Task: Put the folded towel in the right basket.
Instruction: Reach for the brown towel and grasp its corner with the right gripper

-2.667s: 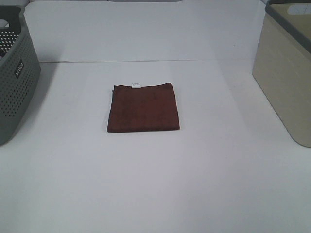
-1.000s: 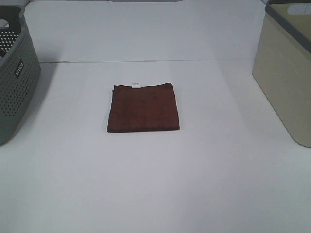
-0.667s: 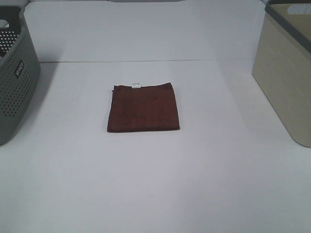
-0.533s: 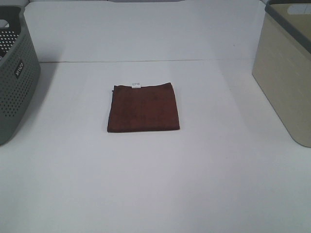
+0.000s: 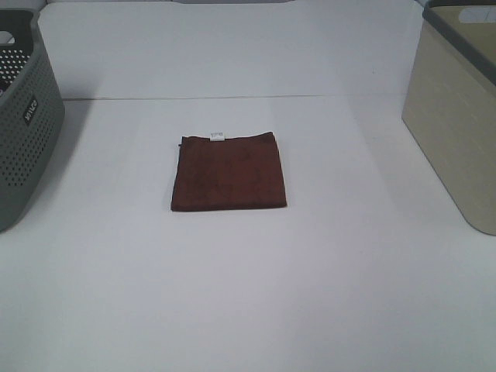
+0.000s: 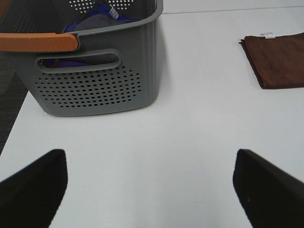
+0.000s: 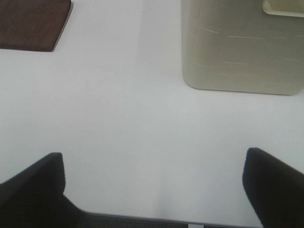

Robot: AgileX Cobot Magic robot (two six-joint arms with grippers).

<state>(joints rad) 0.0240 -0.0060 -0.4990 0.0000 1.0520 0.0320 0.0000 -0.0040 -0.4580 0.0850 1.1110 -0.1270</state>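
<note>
Nothing's moved since before: one folded brown towel (image 5: 229,172), one grey basket (image 5: 27,132), one beige basket (image 5: 453,132), both my jaws spread wide.

grey perforated basket (image 5: 23,147): far left, orange handle (image 6: 38,42) | clothes (image 6: 92,21) inside | white table (image 5: 248,294)

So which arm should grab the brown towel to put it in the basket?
Probably the right. The towel lies in the middle, and the beige basket stands on that arm's side; the right gripper is open, with both in its view.
</note>
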